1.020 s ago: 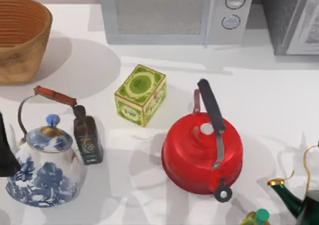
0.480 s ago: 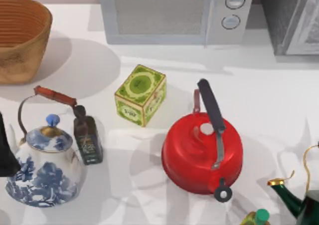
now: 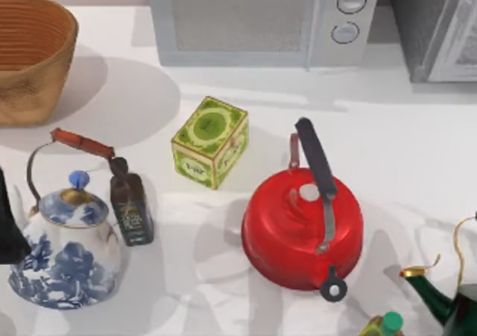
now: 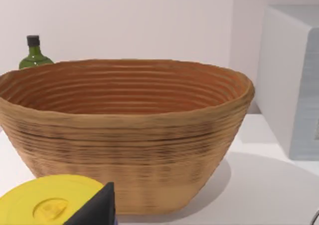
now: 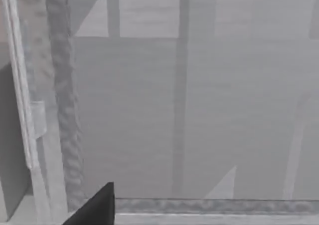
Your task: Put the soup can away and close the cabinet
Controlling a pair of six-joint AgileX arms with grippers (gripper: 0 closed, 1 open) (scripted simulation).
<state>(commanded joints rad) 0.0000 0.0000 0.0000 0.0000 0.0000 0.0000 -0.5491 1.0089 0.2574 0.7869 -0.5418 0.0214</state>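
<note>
Facing the right wrist: speckled grey boxy cabinet (image 5: 65, 110), pale framed door.

The grey speckled cabinet (image 3: 436, 27) with its pale framed door stands at the table's far right.

Matte black wedge of the left arm (image 3: 9, 228) at the top view's left edge, black pointed fingertip (image 4: 97, 210) low in the left wrist view, matching black fingertip (image 5: 97, 207) low in the right wrist view
</note>
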